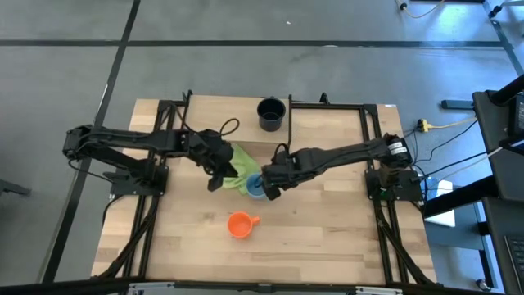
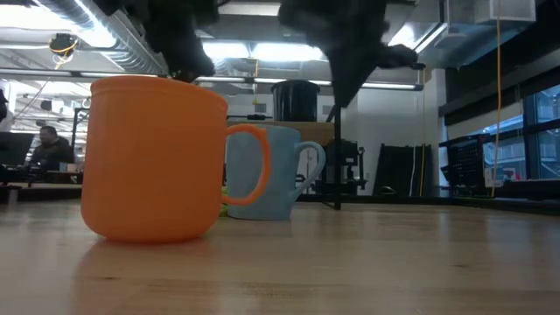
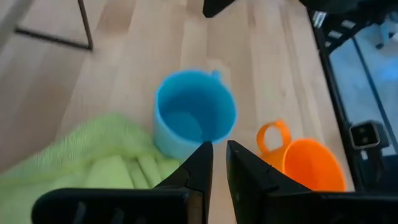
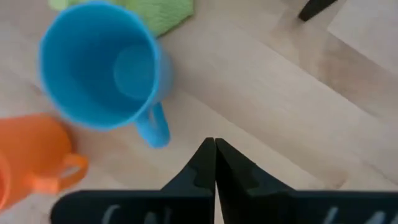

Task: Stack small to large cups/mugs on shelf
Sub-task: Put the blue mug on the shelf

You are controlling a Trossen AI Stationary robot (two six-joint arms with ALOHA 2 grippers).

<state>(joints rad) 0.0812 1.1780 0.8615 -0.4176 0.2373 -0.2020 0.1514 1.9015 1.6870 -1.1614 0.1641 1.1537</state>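
High view: both dark arms reach in over the light wooden desk (image 1: pixel 327 238) and meet near its middle
Left pincer (image 1: pixel 214 182): it hangs over the crumpled green cloth (image 1: pixel 239 168); in the left wrist view its two fingers (image 3: pixel 198 169) are close side by side with only a thin gap, and nothing is held between them
Right pincer (image 1: pixel 271 191): it hangs just beside the blue mug; in the right wrist view its fingers (image 4: pixel 200 163) are pressed together and hold nothing
Medium light blue mug with a handle (image 1: pixel 255 187): it stands upright on the desk, right at the edge of the green cloth, between the two pincers; the right wrist view (image 4: pixel 102 65) shows it has nothing inside
Small orange mug with a handle (image 1: pixel 239 224): it stands upright on the desk by itself, near the blue mug but closer to the front edge; in the low view (image 2: pixel 156 157) it is the closest thing and hides part of the blue mug (image 2: pixel 271 171) behind it
Larger dark navy mug (image 1: pixel 271 114): it stands upright on the low shelf at the back of the desk, well apart from the other two mugs
Low shelf with thin black metal legs: it stands at the back of the desk; a thin black leg (image 3: pixel 84 25) shows in the left wrist view
Room behind: a person (image 2: pixel 48 149) sits far off at the left side of the low view
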